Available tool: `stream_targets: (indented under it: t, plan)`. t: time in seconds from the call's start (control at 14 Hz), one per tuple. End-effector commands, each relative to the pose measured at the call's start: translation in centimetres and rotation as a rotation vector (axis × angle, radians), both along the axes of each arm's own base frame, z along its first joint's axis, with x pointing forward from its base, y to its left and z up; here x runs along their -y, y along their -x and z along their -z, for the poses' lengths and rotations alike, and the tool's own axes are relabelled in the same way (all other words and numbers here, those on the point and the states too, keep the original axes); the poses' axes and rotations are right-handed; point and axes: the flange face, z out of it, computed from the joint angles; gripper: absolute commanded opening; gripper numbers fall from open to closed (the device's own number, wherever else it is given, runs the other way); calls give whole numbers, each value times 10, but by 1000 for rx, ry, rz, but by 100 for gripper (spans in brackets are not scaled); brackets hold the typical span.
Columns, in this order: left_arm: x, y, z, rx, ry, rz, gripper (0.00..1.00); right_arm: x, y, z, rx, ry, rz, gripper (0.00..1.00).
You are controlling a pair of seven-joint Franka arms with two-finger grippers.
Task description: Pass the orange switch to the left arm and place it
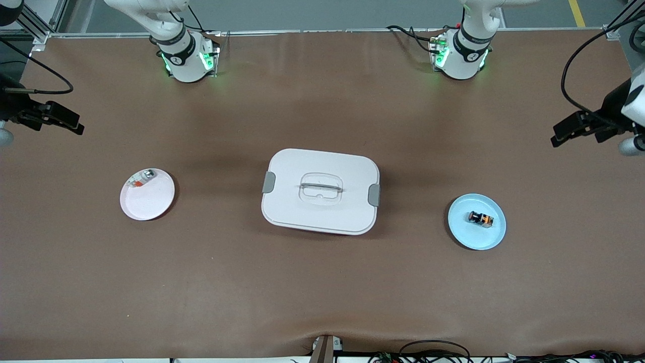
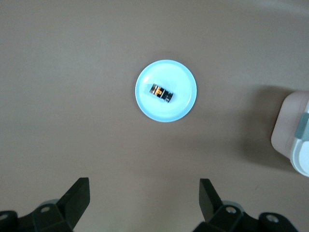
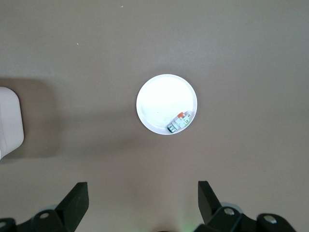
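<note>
A tiny black block with orange marks lies on a light blue plate [image 1: 463, 232] [image 2: 164, 110] toward the left arm's end of the table. High over that plate hangs my left gripper [image 2: 143, 182] [image 1: 558, 137], open and empty. The white lidded box [image 1: 320, 191] [image 2: 295, 130] [image 3: 8, 121] stands at the table's middle, between the two plates. My right gripper [image 3: 141, 185] [image 1: 75, 126] is open and empty too, high over a pale plate [image 1: 151, 204] [image 3: 157, 99] at the right arm's end.
The orange switch, a small clear and silver item with an orange-red spot [image 1: 141, 178] [image 3: 179, 121], rests at the pale plate's rim. Brown table surface [image 1: 322, 282] surrounds the box and plates. Cables [image 1: 433, 350] lie along the edge nearest the front camera.
</note>
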Motion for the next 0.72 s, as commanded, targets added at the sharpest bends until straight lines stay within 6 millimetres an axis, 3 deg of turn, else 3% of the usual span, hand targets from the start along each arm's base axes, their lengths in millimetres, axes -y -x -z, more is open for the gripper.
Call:
stream_targets:
  t: [0.0, 0.64]
  plan:
    - [1, 10, -10, -6, 16, 19, 100, -4, -2, -4, 8, -11, -9, 100]
    - [-2, 6, -3, -15, 5, 15, 100, -6, -2, -4, 9, -41, -8, 100]
